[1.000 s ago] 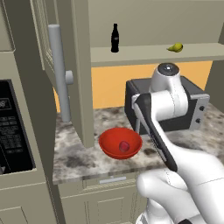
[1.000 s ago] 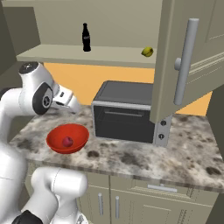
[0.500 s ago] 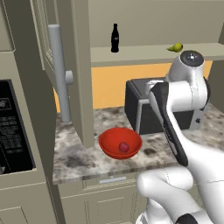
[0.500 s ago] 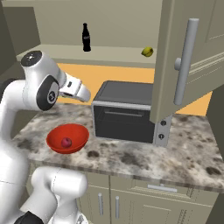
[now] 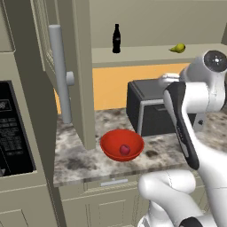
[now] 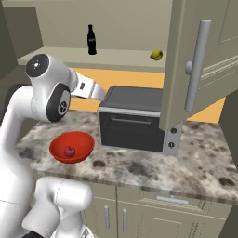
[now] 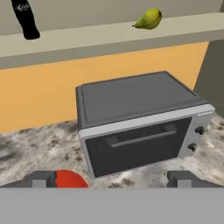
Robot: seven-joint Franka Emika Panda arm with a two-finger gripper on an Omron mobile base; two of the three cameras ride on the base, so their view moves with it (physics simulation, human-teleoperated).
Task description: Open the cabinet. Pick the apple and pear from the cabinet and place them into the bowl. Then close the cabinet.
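Glossy red bowl on speckled stone tabletop, round dark-red apple inside | yellow-green pear, narrow-necked, on open cabinet shelf | boxy dark toaster oven | jaws spread wide, empty.

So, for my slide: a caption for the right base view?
Dark-red apple in glossy red bowl; yellow-green pear on open cabinet's shelf.
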